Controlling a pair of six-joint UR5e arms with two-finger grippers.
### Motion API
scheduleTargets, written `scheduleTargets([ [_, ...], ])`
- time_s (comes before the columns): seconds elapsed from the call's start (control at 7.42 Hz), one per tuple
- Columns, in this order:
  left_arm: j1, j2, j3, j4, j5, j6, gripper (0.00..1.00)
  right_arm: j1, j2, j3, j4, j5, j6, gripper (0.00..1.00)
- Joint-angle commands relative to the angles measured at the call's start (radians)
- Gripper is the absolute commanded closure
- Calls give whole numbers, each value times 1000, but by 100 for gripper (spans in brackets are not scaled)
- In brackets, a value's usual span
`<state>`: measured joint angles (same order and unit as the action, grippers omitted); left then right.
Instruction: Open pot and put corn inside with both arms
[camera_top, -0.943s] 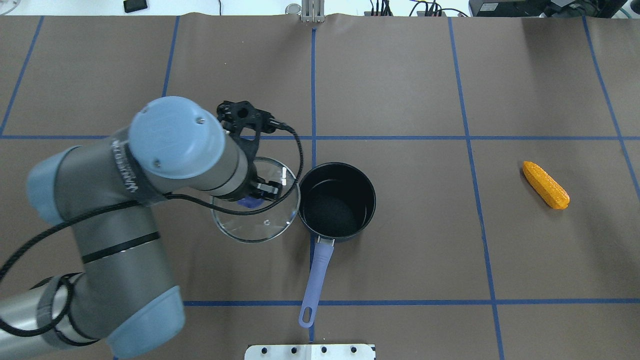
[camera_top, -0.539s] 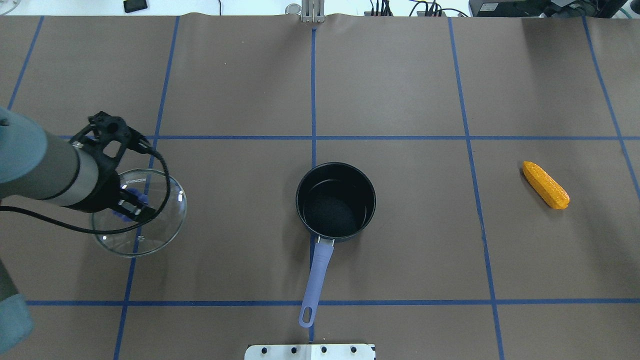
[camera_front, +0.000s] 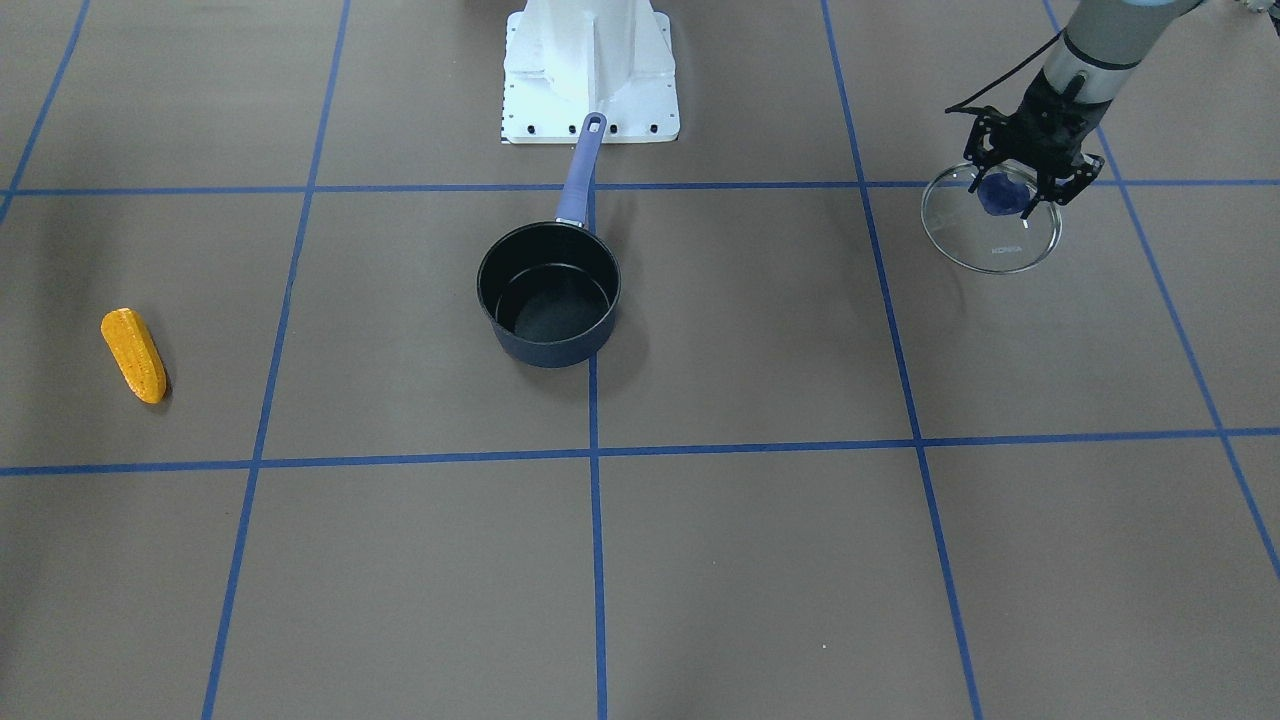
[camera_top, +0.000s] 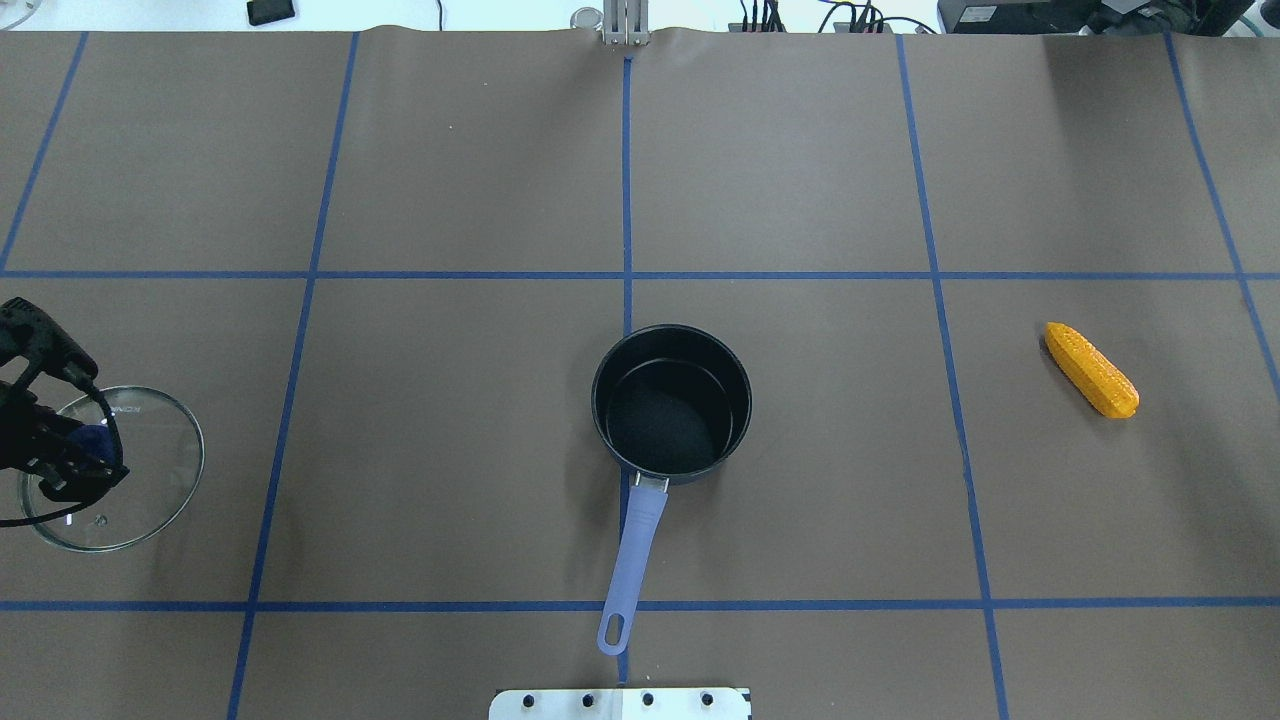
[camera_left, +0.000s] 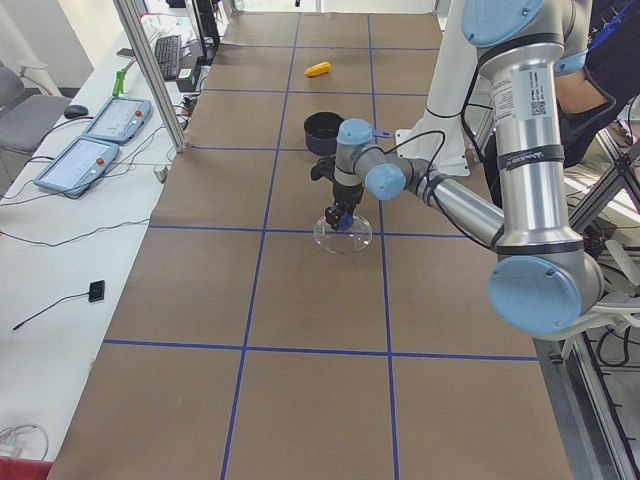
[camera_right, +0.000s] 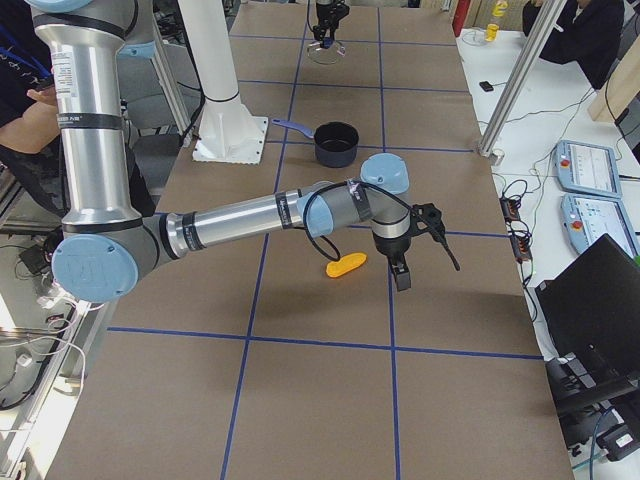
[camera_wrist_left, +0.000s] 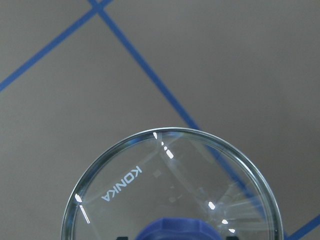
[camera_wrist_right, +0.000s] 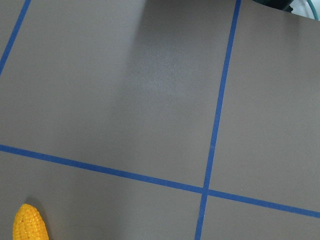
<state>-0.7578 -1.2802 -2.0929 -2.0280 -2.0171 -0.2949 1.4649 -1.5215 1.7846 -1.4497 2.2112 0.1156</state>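
My left gripper (camera_top: 88, 447) is shut on the blue knob of the glass lid (camera_top: 140, 500), far left of the black pot (camera_top: 670, 400). The lid is held clear of the table. The gripper also shows in the front view (camera_front: 1006, 195) with the lid (camera_front: 990, 248). The pot (camera_front: 548, 290) is open and empty, its purple handle (camera_top: 630, 560) towards the robot. The orange-yellow corn (camera_top: 1091, 369) lies on the table at the right. My right gripper (camera_right: 402, 275) hangs just beyond the corn (camera_right: 346, 265); I cannot tell whether it is open or shut.
The white base mount (camera_front: 590, 70) stands at the table's near edge behind the pot handle. Blue tape lines (camera_top: 627, 180) grid the brown table cover. A side desk with control pendants (camera_left: 100, 120) runs along the far edge.
My left arm has carried the lid from beside the pot to the far left of the table and lowered it. Pot and corn have not moved.
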Motion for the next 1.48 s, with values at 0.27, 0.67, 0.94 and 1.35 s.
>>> scheduleTargets([
  [0.27, -3, 27, 197, -259, -38, 5, 56, 0, 1, 3, 2, 4, 1, 0],
  [0.67, -5, 24, 203, -262, -28, -6, 2, 0, 1, 3, 0, 4, 1, 0],
  [0.94, -134, 18, 194, -232, -87, -1, 2, -3, 4, 3, 0, 5, 2, 0],
  [1.35, -533, -56, 154, 164, -285, 261, 2, -8, 4, 4, 0, 19, 3, 0],
])
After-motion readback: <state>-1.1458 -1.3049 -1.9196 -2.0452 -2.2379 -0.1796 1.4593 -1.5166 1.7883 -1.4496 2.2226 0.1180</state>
